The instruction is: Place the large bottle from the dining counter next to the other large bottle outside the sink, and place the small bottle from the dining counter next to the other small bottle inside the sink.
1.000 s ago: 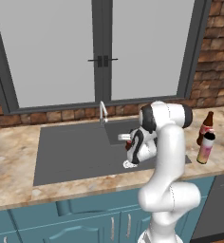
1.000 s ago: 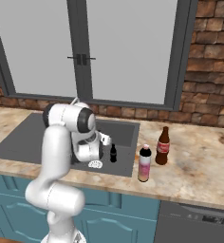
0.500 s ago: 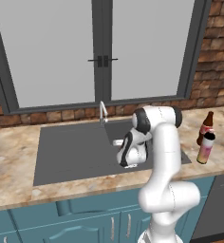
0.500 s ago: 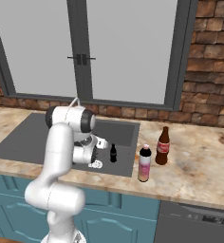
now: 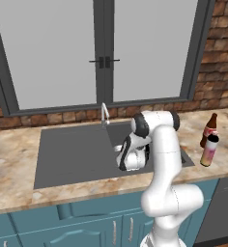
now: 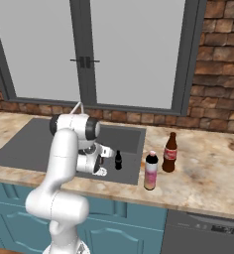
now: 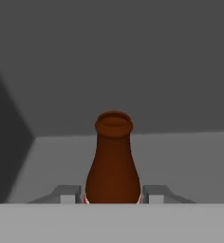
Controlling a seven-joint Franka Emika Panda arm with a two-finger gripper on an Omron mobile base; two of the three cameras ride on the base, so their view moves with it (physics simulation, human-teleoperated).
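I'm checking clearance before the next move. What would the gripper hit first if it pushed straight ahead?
The small brown bottle, standing between the gripper fingertips; beyond it comes the sink wall, though depth is unclear.

Flat, even rendered light; the pale window panes (image 5: 58,53) look bright without glare. Shadows are faint, the sink (image 5: 72,154) interior dim. Everything is sharp, slightly pixelated, with no edge distortion.

Arm's bent low into the sink (image 6: 34,144); pink-yellow bottle (image 6: 150,171) stands just beside the red-labelled brown bottle (image 6: 169,153) on the counter (image 6: 208,173).
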